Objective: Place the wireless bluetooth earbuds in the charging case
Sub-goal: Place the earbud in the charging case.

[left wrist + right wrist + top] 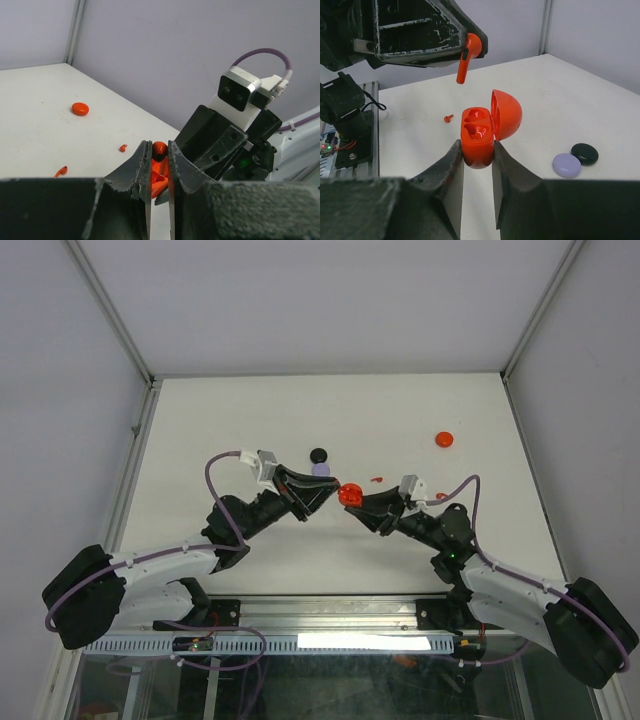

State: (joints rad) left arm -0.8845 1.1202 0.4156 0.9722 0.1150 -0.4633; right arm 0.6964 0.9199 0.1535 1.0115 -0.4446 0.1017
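My right gripper [477,146] is shut on the base of a red charging case [478,140], holding it above the table. The lid [508,114] is swung open and both wells are empty. My left gripper [159,146] is shut on a red earbud [466,56], stem pointing down, a little above and left of the open case. In the left wrist view the earbud [159,149] sits between the fingertips with the case [158,181] just beyond. From above, both grippers meet at the case [350,494] mid-table. Loose red earbuds [123,148] [61,171] lie on the table.
A closed red case [444,439] lies at the far right. A black case [318,454] and a lavender one [321,470] sit just behind the left gripper; the right wrist view has them at lavender [566,165] and black [584,153]. A small red earbud [448,118] lies beyond the held case.
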